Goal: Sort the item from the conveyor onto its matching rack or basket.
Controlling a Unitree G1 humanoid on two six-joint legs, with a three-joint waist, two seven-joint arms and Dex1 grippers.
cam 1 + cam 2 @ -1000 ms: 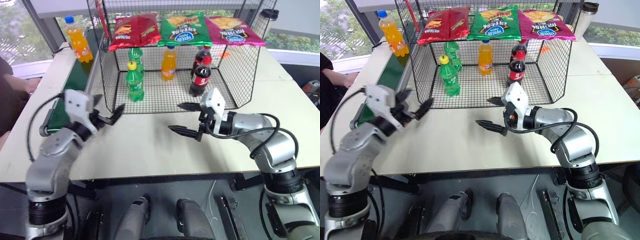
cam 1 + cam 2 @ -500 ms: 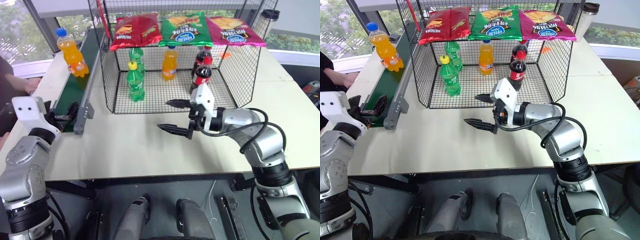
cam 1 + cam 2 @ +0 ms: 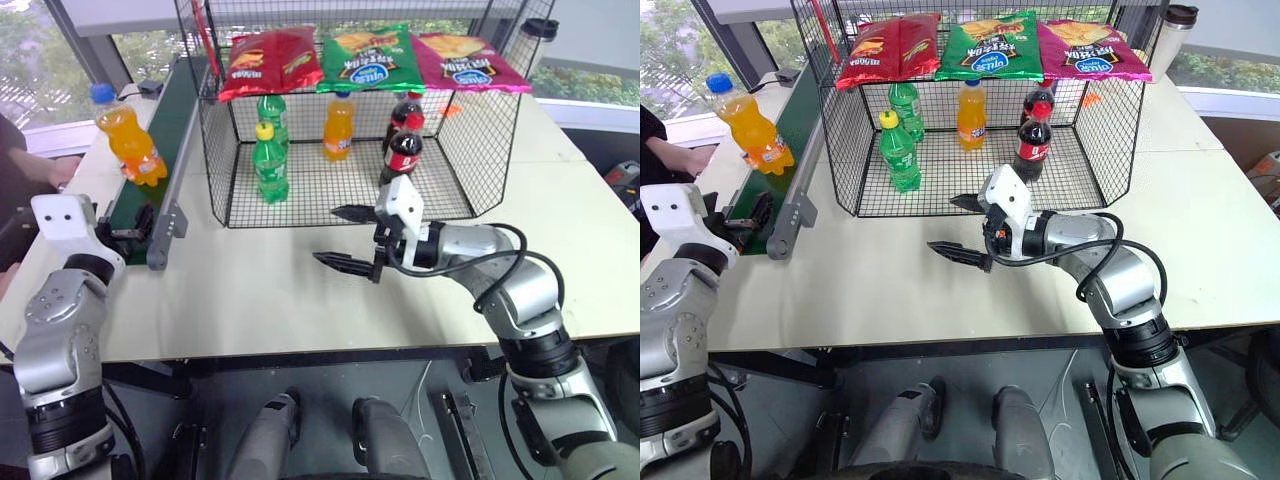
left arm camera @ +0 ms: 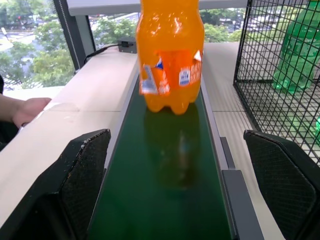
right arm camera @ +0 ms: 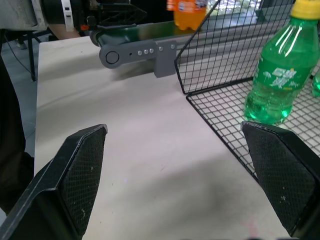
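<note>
the orange soda bottle with its blue cap stands upright on the dark green conveyor belt, at the upper left of the left eye view, close to the belt's near rounded end. the left gripper sits at that end, lower left of the frame, level with the belt and pointing along it at the bottle; its jaws are spread wide and empty, the bottle apart from them. the right gripper hovers over the bare white table at the centre, just in front of the black wire-mesh cage, fingers wide apart with nothing between them. inside the cage stand two green bottles, another orange soda and two cola bottles; three crisp bags lie on top.
</note>
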